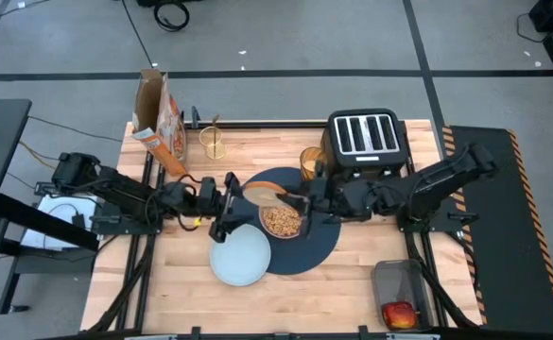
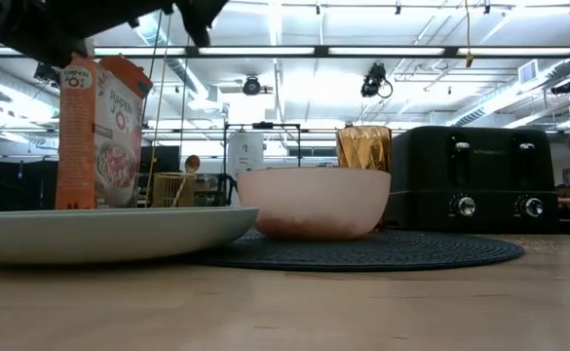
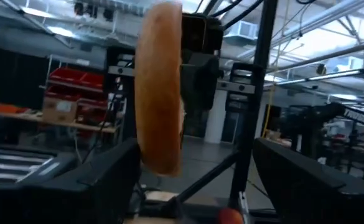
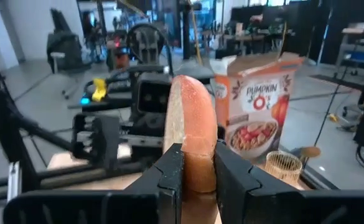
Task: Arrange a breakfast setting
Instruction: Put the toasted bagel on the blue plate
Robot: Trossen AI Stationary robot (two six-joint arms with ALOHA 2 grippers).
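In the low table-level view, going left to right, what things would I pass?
Tall orange-and-brown cereal box → small clear glass holding a gold spoon → pink bowl → amber tumbler → black four-slot toaster.

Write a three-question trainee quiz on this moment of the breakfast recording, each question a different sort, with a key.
1. True or false: the bagel lies flat on the pale-blue plate.
2. Multiple choice: what is in the pink bowl? A) cereal B) the red apple C) nothing
3. Fill in: the right gripper is shut on the ____.

Key: 1 false, it is held edge-up in the air between the two arms; 2 A; 3 bagel.
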